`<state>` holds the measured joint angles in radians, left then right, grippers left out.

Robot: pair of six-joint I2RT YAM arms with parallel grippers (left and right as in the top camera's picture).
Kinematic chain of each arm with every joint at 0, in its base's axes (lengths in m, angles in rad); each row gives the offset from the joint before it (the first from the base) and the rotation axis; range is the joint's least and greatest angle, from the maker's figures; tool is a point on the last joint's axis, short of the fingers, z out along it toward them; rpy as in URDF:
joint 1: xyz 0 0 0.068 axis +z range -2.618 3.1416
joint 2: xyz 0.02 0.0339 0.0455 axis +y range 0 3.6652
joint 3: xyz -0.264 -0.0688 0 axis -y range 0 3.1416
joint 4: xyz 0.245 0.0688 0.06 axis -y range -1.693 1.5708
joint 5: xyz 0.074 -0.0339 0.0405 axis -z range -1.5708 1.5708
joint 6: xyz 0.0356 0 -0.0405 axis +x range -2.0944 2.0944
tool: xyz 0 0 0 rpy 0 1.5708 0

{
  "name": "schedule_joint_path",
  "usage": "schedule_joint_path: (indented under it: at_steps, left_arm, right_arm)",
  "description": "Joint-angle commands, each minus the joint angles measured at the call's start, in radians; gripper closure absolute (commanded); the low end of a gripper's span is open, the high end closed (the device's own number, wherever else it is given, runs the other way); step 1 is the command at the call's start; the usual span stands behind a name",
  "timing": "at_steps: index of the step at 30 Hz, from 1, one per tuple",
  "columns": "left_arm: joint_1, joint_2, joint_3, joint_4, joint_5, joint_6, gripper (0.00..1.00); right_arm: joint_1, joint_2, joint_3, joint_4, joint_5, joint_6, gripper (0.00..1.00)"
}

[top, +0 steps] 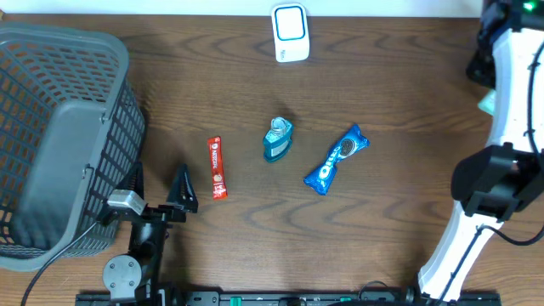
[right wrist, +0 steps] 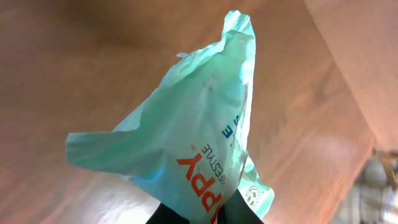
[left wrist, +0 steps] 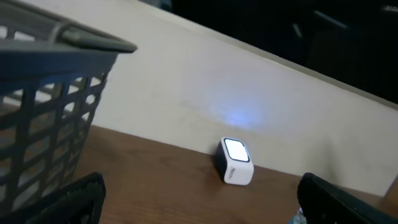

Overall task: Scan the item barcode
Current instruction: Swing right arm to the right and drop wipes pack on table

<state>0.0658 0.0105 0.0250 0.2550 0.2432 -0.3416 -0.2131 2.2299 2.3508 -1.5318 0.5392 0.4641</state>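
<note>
We find the right tool (right wrist: 205,214) closed on the lower end of a mint-green bag (right wrist: 199,143), which it holds above the bench (right wrist: 93,56) at the far right edge, well apart from the scanner (top: 290,32) standing at the back centre. The left tool (top: 160,189) is fully open and holds nothing, raised beside the basket (top: 59,136). In our judgement the item is in hand and most likely already presented. No barcode shows on the face we can see, so the code may lie on the hidden side or in a crease, and a pass over the lit window could fail to read. The bag is soft and crumpled and is pinched at one end only, so a quick swing could let it fold, twist or slip out. A low carry could also knock the blue biscuit pack (top: 337,159) or the teal pouch (top: 277,140).
</note>
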Motion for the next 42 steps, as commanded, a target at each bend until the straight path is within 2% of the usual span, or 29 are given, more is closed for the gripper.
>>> schedule_joint_path:
  at_steps: [1, 4, 17, 25, 26, 27, 28, 29, 30, 31, 35, 42]
  left_arm:
    - [0.005, -0.006, -0.016, 0.009, -0.027, -0.071, 0.02]
    - [0.005, -0.006, -0.021, -0.016, -0.027, -0.110, 0.02]
    - [0.005, -0.006, -0.021, -0.127, -0.023, -0.109, 0.02]
    - [0.005, -0.006, -0.021, -0.127, -0.023, -0.109, 0.02]
    - [0.005, -0.006, -0.021, -0.128, -0.023, -0.109, 0.02]
    - [0.005, -0.006, -0.021, -0.128, -0.023, -0.109, 0.02]
    - [0.005, -0.006, -0.021, -0.127, -0.023, -0.109, 0.02]
    - [0.005, -0.006, -0.021, -0.127, -0.023, -0.109, 0.02]
    - [0.005, -0.006, -0.021, -0.127, -0.023, -0.109, 0.02]
    - [0.005, -0.006, -0.021, -0.127, -0.023, -0.109, 0.02]
    - [0.005, -0.006, -0.021, -0.127, -0.023, -0.109, 0.02]
    - [0.005, -0.006, -0.021, -0.127, -0.016, -0.109, 0.02]
  right_arm:
    - [-0.066, -0.014, -0.063, -0.004, 0.045, 0.090, 0.99]
    - [-0.117, -0.014, -0.142, 0.016, 0.074, 0.108, 0.99]
    - [-0.307, -0.014, -0.470, 0.247, 0.080, 0.107, 0.99]
    - [-0.424, -0.014, -0.509, 0.365, 0.097, 0.051, 0.97]
    - [-0.435, -0.014, -0.509, 0.369, 0.080, 0.051, 0.92]
    - [-0.444, -0.014, -0.509, 0.375, 0.061, 0.051, 0.78]
    - [-0.453, -0.014, -0.507, 0.379, 0.044, 0.051, 0.49]
    - [-0.460, -0.014, -0.504, 0.380, 0.031, 0.050, 0.30]
    - [-0.465, -0.014, -0.501, 0.380, 0.018, 0.051, 0.18]
    - [-0.468, -0.014, -0.494, 0.379, -0.005, 0.050, 0.01]
    - [-0.465, -0.014, -0.429, 0.346, -0.109, 0.028, 0.01]
    - [-0.398, -0.014, -0.210, 0.182, -0.339, 0.028, 0.01]
